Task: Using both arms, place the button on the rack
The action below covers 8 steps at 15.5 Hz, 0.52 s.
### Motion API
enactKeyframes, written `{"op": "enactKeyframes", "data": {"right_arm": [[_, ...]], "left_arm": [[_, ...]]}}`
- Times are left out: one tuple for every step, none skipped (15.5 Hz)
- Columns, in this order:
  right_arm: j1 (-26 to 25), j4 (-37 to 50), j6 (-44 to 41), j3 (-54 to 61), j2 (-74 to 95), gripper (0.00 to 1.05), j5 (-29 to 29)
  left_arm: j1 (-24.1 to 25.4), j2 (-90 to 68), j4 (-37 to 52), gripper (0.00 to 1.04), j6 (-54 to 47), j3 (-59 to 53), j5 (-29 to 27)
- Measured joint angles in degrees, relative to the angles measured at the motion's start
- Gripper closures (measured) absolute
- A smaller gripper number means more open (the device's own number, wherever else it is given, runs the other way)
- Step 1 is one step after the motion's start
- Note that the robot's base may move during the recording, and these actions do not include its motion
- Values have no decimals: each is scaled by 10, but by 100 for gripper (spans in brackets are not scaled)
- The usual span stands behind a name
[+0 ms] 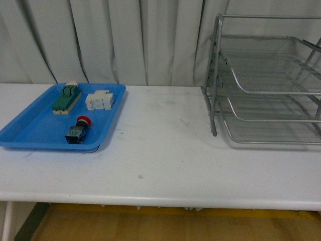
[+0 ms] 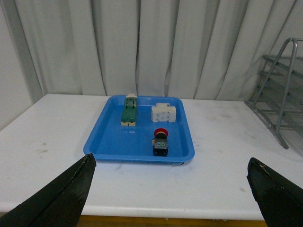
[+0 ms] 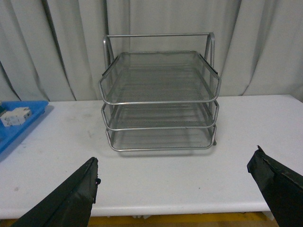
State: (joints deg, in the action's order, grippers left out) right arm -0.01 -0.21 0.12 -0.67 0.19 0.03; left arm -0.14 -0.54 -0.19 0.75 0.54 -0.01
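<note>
Button (image 1: 78,129) in blue tray (image 1: 30,128), rack (image 1: 216,75) well apart; left tool (image 2: 170,161), right tool (image 3: 174,160) wide, empty

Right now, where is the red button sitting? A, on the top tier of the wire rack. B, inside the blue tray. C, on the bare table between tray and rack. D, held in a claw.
B: the button lies inside the blue tray, in the part nearest the robot, well apart from the rack.

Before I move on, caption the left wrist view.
Left gripper open, facing the blue tray with the button, a green-topped block and a white block; rack partly in view.
</note>
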Motion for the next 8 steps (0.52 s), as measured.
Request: {"op": "enactKeyframes", "data": {"right_arm": [[0,0,0,0,0,6,0],[0,0,0,0,0,6,0],[0,0,0,0,0,6,0],[0,0,0,0,0,6,0],[0,0,0,0,0,6,0],[0,0,0,0,0,6,0],[0,0,0,0,0,6,0],[0,0,0,0,0,6,0]], "left_arm": [[0,0,0,7,0,0,0],[0,0,0,7,0,0,0],[0,0,0,7,0,0,0],[0,0,0,7,0,0,0],[0,0,0,7,0,0,0],[0,0,0,7,0,0,0],[0,0,0,7,0,0,0],[0,0,0,7,0,0,0]]}}
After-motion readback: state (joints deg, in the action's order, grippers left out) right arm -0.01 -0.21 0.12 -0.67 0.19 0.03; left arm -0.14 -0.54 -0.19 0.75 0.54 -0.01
